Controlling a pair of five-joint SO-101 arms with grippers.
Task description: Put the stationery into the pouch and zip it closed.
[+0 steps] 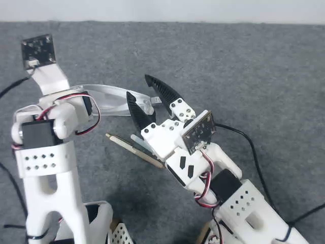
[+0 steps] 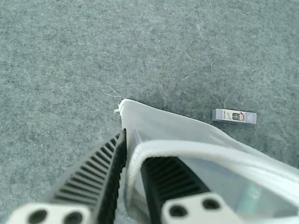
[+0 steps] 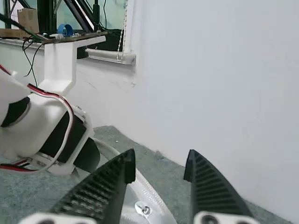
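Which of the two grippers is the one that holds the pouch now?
The left gripper: its jaws are shut on the rim of the pouch. The right gripper is open over the pouch and grips nothing.

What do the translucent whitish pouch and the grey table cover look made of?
Translucent whitish pouch: probably soft frosted plastic film, matte; a greenish shape inside shows through, and it buckles where the left gripper pinches its rim. Grey table cover: seemingly felt or short-pile carpet, matte; fuzzy fibres and a stray thread show.
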